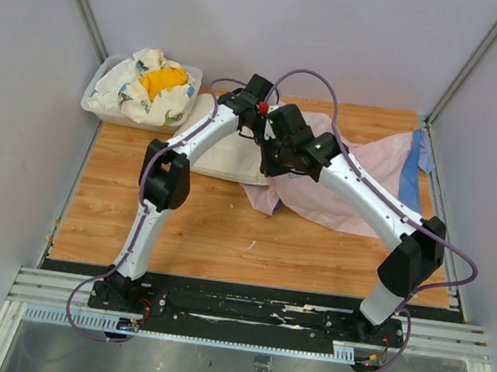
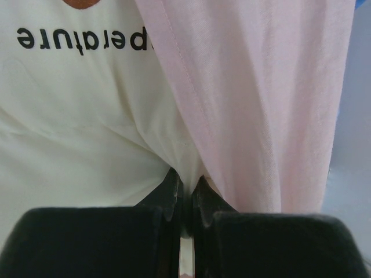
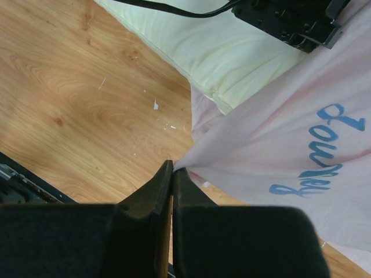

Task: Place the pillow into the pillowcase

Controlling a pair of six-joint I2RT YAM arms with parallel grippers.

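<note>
Right wrist — right claw [image 3: 172, 168] clamps pillowcase [image 3: 272, 145] | left claw [image 2: 185, 182] clamps pillow [image 2: 87, 116]

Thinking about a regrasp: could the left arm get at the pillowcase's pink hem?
Probably yes: the hem of the pillowcase lies beside the left gripper, nothing between, but its jaws look shut on the pillow and must let go first.

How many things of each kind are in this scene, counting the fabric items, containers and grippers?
Pillow: 1
Pillowcase: 1
Bundle of white and yellow cloth: 1
Bin holding the bundle: 1
Grippers: 2, the left gripper and the right gripper
Total: 6
</note>
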